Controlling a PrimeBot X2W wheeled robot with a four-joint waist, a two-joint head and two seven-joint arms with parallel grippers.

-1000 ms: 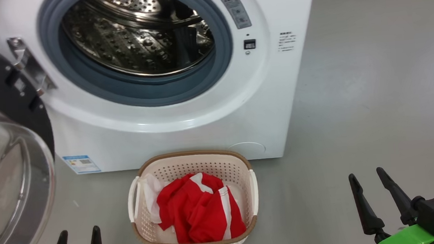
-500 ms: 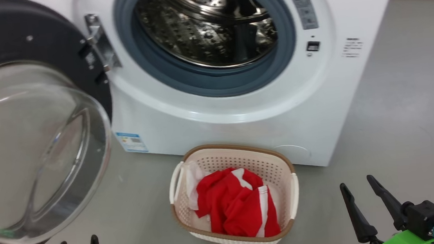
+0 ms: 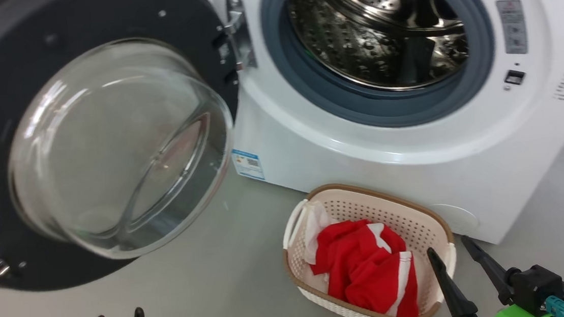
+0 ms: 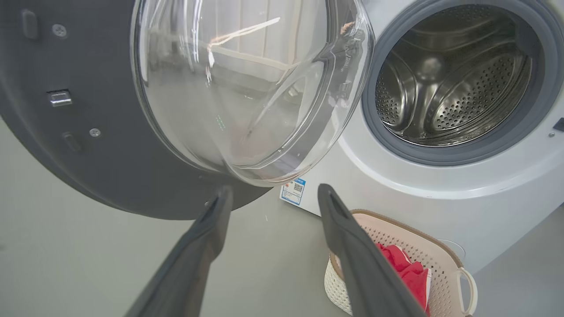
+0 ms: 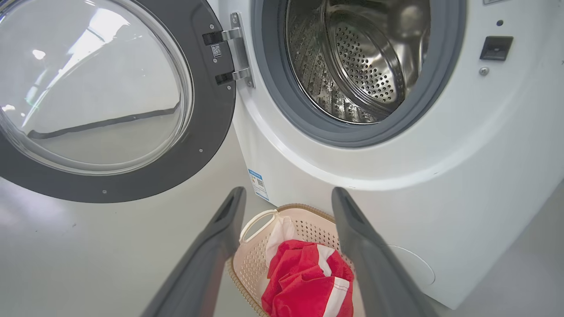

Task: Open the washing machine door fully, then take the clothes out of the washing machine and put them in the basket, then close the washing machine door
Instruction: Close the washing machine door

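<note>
2 grippers, both empty.
- Left gripper (image 3: 118, 316): fingers spread apart, holding nothing, out in front of the washing machine (image 3: 415, 167) on its hinge side, near the open door.
- Right gripper (image 3: 448, 245): fingers also spread, empty, in front of the machine's right half. Its tips are near the basket's right rim; whether they touch it cannot be told.

1 washing machine door (image 3: 96, 139): swung wide on the hinge (image 3: 238, 34) at the machine's left edge, glass bowl (image 3: 123, 157) bulging outward.

1 drum (image 3: 378, 32): no garment visible inside.

1 basket (image 3: 366, 192): on the floor (image 3: 221, 286), just in front of the machine's lower front.

Clothes (image 3: 368, 268): red and white, heaped in the basket.

Outstanding, by judgement: loading the clothes into the drum, then closing the door.

Hazards:
- A finger pressed on the bulging glass may skid.
- A push close to the hinge gives poor leverage.
- A weak push may leave the latch (image 4: 58, 97) uncaught.
- The right fingers, if lowered, could knock the basket.
</note>
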